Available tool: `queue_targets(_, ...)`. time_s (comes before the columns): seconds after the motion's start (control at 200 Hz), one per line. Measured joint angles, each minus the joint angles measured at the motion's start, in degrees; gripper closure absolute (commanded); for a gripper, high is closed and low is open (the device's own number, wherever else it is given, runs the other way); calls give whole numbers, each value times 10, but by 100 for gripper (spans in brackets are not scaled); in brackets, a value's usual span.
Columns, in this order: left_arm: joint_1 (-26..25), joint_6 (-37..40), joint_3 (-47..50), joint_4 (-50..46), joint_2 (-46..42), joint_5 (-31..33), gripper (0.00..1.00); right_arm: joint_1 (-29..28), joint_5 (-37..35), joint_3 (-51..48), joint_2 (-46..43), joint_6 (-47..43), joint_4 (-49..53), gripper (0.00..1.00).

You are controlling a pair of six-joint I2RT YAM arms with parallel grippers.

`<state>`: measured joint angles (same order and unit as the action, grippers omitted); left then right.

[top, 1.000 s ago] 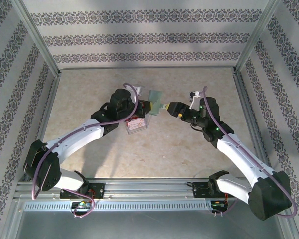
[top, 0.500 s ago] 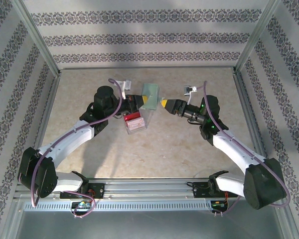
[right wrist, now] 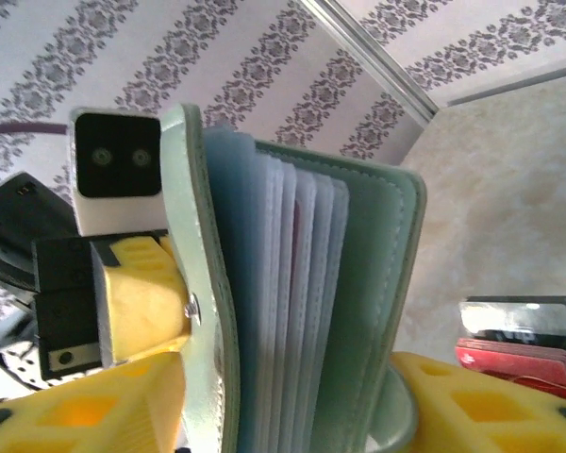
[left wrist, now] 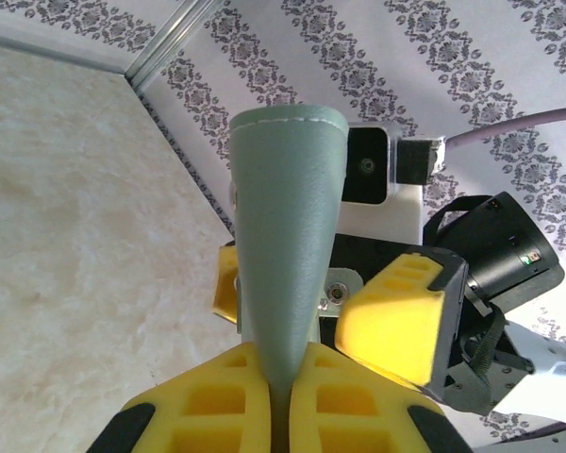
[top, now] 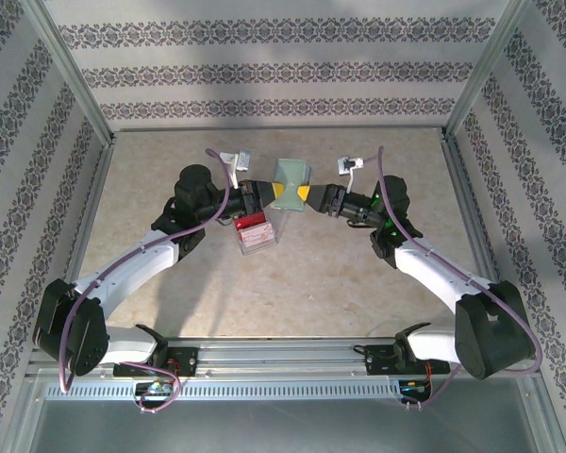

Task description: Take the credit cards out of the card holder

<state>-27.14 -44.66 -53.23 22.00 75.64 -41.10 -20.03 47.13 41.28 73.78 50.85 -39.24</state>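
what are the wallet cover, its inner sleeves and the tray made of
The wallet cover looks like matte teal leather or faux leather: fine grain, stitched edge. The inner sleeves seem thin frosted plastic, translucent stacked sheets. The tray is probably clear hard plastic: glossy, see-through walls.

The right pincer (top: 307, 195) is swinging in toward the card holder (top: 291, 182) and closing on its right edge, while the left pincer (top: 275, 192) keeps hold of its left edge.
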Motion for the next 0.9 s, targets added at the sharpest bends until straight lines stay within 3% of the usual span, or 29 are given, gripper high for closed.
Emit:
queue_targets(0.305, 0, -21, 3, 39, -3, -9, 100, 3, 12, -6, 2, 52, -96, 69)
queue_targets(0.625, 2, -44, 3, 68, 3, -17, 80, 8, 18, -10, 2, 86, -144, 93)
queue_targets(0.68, 3, -48, 3, 68, 7, -17, 72, 8, 19, -10, 1, 90, -146, 95)
queue_targets(0.814, 3, -54, 3, 68, 17, -12, 35, 8, 21, -11, 1, 91, -146, 99)
queue_targets(0.899, 3, -56, 3, 64, 23, -11, 19, 8, 20, -12, 0, 90, -138, 100)
